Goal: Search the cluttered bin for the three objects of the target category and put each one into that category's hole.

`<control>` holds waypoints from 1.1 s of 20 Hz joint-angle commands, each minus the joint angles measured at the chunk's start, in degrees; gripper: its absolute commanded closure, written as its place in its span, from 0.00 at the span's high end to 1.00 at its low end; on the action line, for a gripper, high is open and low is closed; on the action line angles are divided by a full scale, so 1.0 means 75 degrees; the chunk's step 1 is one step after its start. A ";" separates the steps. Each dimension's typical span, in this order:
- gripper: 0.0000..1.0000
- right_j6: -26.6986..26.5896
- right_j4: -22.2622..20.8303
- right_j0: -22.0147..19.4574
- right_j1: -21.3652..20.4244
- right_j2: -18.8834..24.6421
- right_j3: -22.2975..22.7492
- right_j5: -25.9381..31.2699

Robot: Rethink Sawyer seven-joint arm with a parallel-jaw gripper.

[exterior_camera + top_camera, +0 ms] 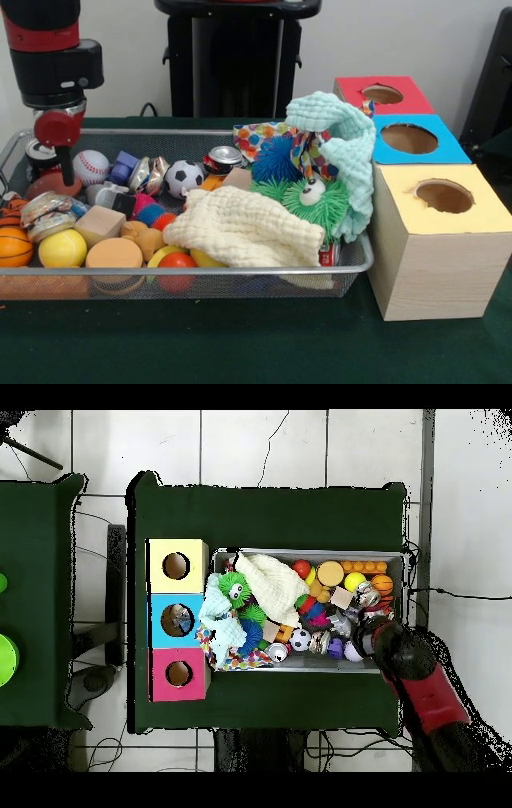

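A wire mesh bin [200, 272] holds a jumble of toys. Balls lie on its left side: a baseball [90, 166], a soccer ball [183, 176], a basketball [14, 244], a yellow ball [62, 248] and a red ball [177, 262]. A cream cloth [244, 232] and a mint cloth [340, 152] cover the right side around a green fuzzy toy [308, 200]. My gripper [64, 170] hangs low over the bin's far left corner, beside the baseball. In the overhead view the gripper [365, 639] sits at the bin's lower right.
Three boxes with round holes stand in a row right of the bin: red [384, 94], blue [410, 138] and yellow [444, 196]. A wooden block [99, 224], a dented can [222, 158] and a blue spiky ball [274, 158] also lie in the bin.
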 commanded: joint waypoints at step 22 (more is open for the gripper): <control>1.00 0.1799 0.0186 -0.1021 0.1011 0.1820 0.0871 -0.1116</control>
